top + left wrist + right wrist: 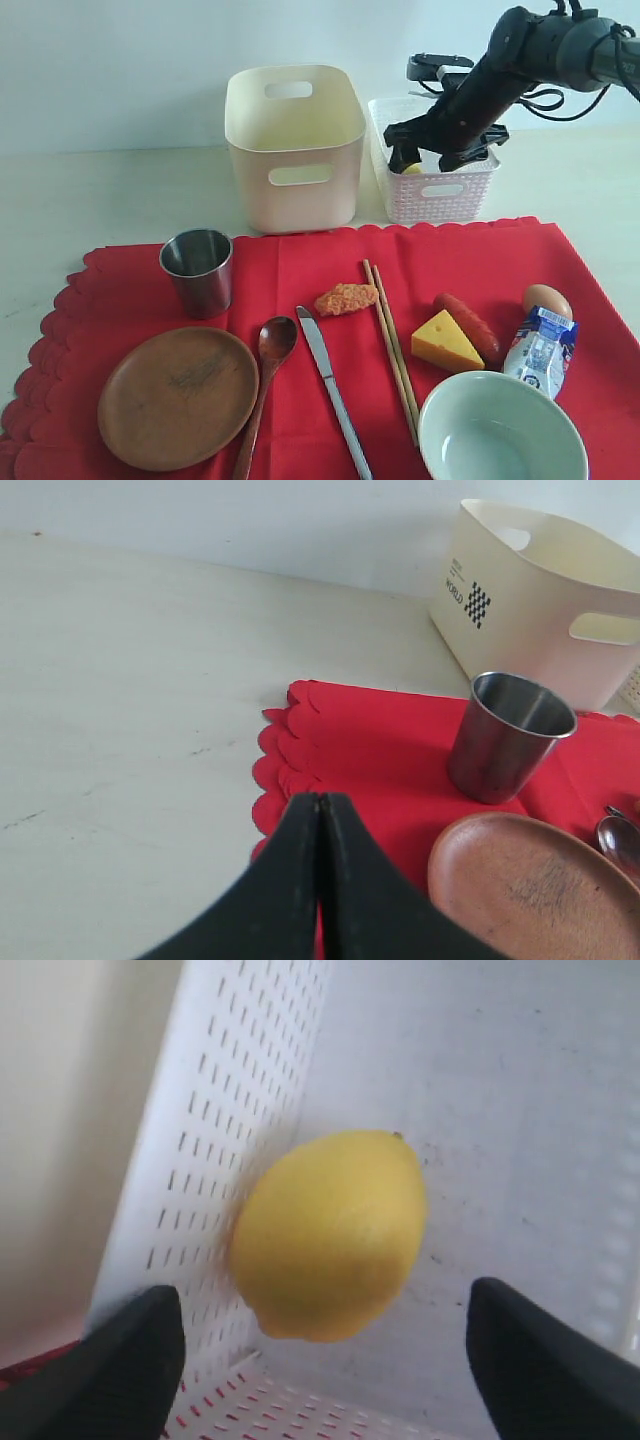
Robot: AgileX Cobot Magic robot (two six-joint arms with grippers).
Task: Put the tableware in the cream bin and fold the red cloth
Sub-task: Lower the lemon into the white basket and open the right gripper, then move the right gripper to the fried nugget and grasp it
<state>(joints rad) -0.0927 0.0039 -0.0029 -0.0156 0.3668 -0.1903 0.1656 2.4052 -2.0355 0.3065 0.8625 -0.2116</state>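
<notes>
The red cloth [300, 280] lies flat with tableware on it: a steel cup [197, 270], wooden plate [178, 395], wooden spoon [268, 365], silver knife [333, 390], chopsticks [392, 350] and pale bowl [500, 432]. Behind the cloth stands the cream bin [295, 150], with nothing in it that I can see. My right gripper [322, 1300] hangs open inside the white lattice basket [440, 192], its fingers apart on either side of a lemon [330, 1230] and not touching it. My left gripper [320, 802] is shut and empty held up short of the cloth's scalloped edge [285, 750], the cup [510, 735] and the plate [530, 890].
Food lies on the right half of the cloth: a fried nugget [346, 298], cheese wedge [447, 342], sausage [468, 325], egg [547, 300] and milk carton [540, 350]. The right arm [530, 50] reaches in from the upper right. Bare table shows left of the cloth.
</notes>
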